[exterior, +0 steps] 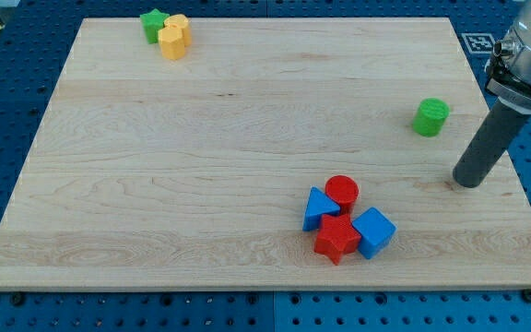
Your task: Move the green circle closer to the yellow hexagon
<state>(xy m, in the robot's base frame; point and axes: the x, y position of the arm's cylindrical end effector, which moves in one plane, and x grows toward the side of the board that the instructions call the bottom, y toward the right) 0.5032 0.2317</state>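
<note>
The green circle stands alone at the view's right, upper half of the board. The yellow hexagon sits at the view's top left, touching a green star and another yellow block behind it. My tip rests on the board at the view's right edge, below and to the right of the green circle, a short gap apart from it. The hexagon is far to the tip's left.
A cluster lies at the view's lower middle right: a red circle, a blue triangle, a red star and a blue cube. The wooden board ends close to the right of my tip.
</note>
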